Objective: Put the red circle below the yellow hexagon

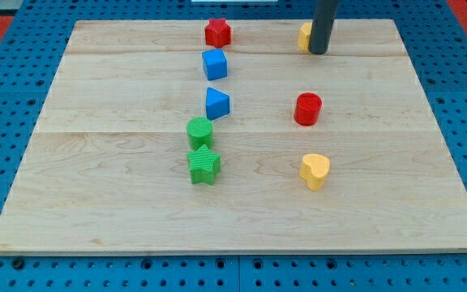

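Note:
The red circle [307, 109] stands right of the board's middle. The yellow hexagon [304, 35] sits near the view's top edge, partly hidden behind my rod. My tip [318, 52] rests on the board just right of the hexagon, touching or almost touching it, and well above the red circle.
A red star [217, 32] sits at the top centre. A blue cube [214, 63] and a blue triangle [216, 103] lie below it. A green circle [200, 130] and green star [203, 165] follow. A yellow heart [314, 171] lies below the red circle. The wooden board [96, 162] sits on blue pegboard.

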{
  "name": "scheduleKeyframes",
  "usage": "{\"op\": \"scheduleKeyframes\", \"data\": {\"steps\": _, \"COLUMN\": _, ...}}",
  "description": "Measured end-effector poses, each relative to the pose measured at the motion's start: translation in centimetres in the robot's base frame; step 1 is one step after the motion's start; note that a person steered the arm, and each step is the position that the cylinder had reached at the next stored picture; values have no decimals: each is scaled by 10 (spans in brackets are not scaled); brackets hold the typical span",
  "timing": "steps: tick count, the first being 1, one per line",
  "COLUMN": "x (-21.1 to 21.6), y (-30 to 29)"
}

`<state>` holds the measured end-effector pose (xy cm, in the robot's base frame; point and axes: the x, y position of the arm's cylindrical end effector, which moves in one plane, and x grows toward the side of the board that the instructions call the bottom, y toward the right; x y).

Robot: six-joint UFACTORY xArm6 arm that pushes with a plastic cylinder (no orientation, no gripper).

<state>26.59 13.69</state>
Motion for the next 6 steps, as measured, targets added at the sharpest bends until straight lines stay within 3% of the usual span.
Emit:
{"op": "scheduleKeyframes", "data": {"steps": 3, "x": -9, "y": 26}}
{"op": "scheduleKeyframes", "data": {"steps": 5, "x": -9, "y": 135}}
{"op": "scheduleKeyframes", "data": {"steps": 6, "x": -9, "y": 136}}
